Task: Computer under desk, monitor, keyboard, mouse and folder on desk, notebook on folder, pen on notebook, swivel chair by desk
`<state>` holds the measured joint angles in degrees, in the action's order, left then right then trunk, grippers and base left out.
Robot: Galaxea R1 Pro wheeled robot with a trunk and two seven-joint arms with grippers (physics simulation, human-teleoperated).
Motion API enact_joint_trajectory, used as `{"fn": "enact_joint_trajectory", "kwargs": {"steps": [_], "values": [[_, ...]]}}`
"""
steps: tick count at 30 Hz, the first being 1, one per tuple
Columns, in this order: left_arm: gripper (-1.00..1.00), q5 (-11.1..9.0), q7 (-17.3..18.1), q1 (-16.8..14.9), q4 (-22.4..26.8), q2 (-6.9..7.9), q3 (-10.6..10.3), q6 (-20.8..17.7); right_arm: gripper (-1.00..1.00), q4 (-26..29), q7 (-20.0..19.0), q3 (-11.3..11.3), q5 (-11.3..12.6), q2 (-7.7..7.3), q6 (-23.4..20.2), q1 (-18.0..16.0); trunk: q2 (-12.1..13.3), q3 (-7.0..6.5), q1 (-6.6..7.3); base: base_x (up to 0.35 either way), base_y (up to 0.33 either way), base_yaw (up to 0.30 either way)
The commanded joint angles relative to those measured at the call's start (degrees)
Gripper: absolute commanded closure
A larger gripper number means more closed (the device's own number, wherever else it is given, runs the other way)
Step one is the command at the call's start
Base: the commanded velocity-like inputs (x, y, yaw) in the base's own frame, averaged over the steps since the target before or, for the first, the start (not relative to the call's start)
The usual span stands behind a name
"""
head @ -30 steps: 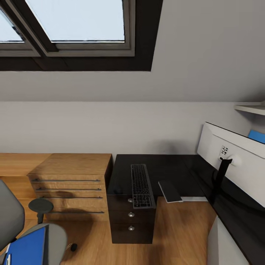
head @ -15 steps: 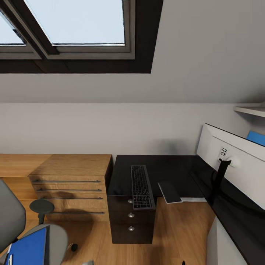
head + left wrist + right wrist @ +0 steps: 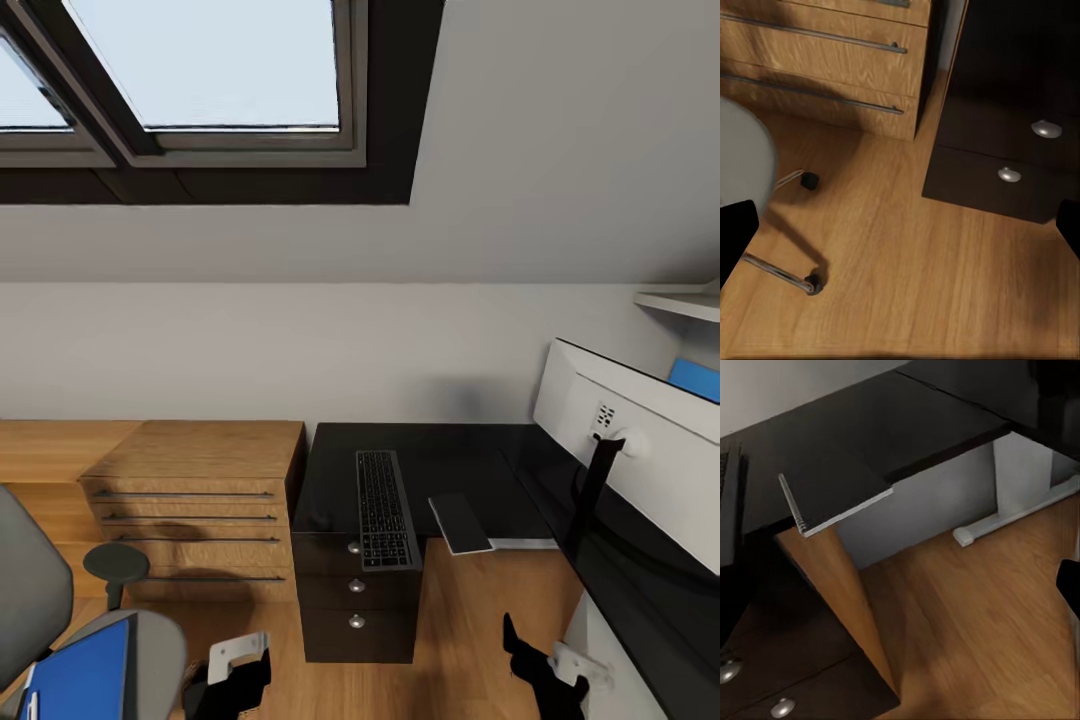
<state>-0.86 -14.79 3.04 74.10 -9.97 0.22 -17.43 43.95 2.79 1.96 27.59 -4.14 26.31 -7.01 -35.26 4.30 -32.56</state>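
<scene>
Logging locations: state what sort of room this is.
Probably an attic bedroom or home office: a skylight in a sloped ceiling, a black desk with keyboard and monitor, and a wooden dresser.

Bare wood floor open right of the black drawer unit, swivel chair crowding its left, wooden dresser just off its left side, keyboard overhanging above, notebook jutting off the counter edge, monitor walling the right.
</scene>
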Motion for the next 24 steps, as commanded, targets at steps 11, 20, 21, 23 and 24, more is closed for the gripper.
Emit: {"fn": "enact_joint_trajectory", "kwargs": {"steps": [11, 20, 21, 23, 24], "values": [[-1.00, -0.4, 0.0, -3.3, 4.8, -0.03, -0.6, -6.2, -1.00, 19.8, 14.7, 0.4, -7.6, -1.41, -26.2, -3.7, 4.3, -1.88, 2.40, 0.000, 0.000, 0.000], [-1.00, -0.6, 0.0, -4.0, 5.0, -0.03, -2.6, -6.5, -1.00, 23.3, 17.0, 0.5, -13.4, -1.54, -41.6, -10.9, 8.0, -3.50, 4.37, 0.000, 0.000, 0.000], [-1.00, -0.6, 0.0, -4.0, 5.0, -0.03, -2.7, -6.5, -1.00, 22.9, 17.0, 0.4, -13.6, -1.58, -42.1, -11.3, 8.0, -3.50, 4.37, 0.000, 0.000, 0.000], [-1.00, -0.6, 0.0, -4.0, 5.0, -0.03, -3.0, -6.5, -1.00, 21.5, 17.0, 0.4, -14.0, -1.62, -42.3, -11.9, 8.0, -3.50, 4.37, 0.000, 0.000, 0.000], [-1.00, -0.6, 0.0, -4.0, 5.0, -0.03, -3.0, -6.4, -1.00, 20.8, 17.0, 0.4, -14.1, -1.63, -42.1, -12.1, 8.0, -3.50, 4.37, 0.000, 0.000, 0.000]]}}
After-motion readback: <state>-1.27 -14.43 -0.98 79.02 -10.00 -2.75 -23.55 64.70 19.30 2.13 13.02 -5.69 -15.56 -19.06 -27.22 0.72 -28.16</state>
